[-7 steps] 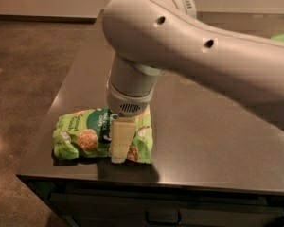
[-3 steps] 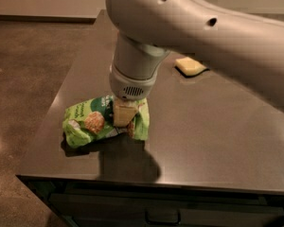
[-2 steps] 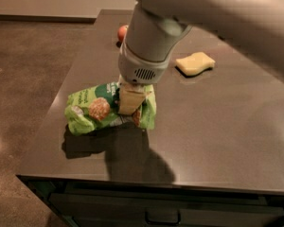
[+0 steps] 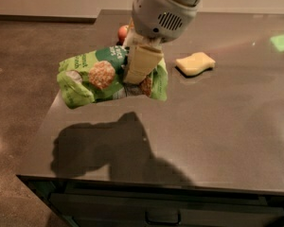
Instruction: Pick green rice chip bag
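The green rice chip bag (image 4: 97, 77) is a crinkly lime-green bag with pictures of round tan chips. It hangs in the air above the dark table (image 4: 217, 136), well off the surface, and its shadow lies below it. My gripper (image 4: 139, 67) comes down from the top and is shut on the bag's right half, with a cream finger (image 4: 142, 63) pressed across the bag's front.
A pale yellow sponge (image 4: 195, 63) lies on the table to the right of the bag. A small orange-red round thing (image 4: 123, 32) sits behind the gripper near the table's far left edge. The table's front edge and a drawer handle (image 4: 163, 217) are at the bottom.
The gripper has lifted the bag off the table, from resting on the surface to hanging well above it. The arm has risen and the sponge has come into view.
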### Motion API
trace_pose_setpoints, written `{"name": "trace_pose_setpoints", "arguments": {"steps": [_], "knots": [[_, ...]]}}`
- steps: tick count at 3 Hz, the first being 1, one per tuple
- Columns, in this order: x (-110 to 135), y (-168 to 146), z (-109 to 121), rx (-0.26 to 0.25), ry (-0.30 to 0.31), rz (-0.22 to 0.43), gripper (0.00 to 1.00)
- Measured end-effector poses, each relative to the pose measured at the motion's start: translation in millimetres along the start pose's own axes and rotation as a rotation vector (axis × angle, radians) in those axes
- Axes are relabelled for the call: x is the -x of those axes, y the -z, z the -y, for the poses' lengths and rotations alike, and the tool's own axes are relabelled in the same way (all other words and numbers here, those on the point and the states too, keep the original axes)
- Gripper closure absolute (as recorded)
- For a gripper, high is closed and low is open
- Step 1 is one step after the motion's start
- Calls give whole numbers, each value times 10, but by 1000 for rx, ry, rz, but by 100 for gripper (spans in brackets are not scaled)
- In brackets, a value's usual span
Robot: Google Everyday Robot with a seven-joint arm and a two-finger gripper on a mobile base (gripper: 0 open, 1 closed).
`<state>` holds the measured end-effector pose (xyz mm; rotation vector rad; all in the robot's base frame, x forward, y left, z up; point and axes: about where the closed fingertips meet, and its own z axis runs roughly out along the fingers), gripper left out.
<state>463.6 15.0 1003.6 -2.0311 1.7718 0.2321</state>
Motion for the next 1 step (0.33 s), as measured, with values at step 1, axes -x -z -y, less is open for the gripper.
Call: {"name": "trace_pose_setpoints", "arguments": {"steps": [1], "knots": [[11, 30, 2, -4, 2, 2, 100]]}}
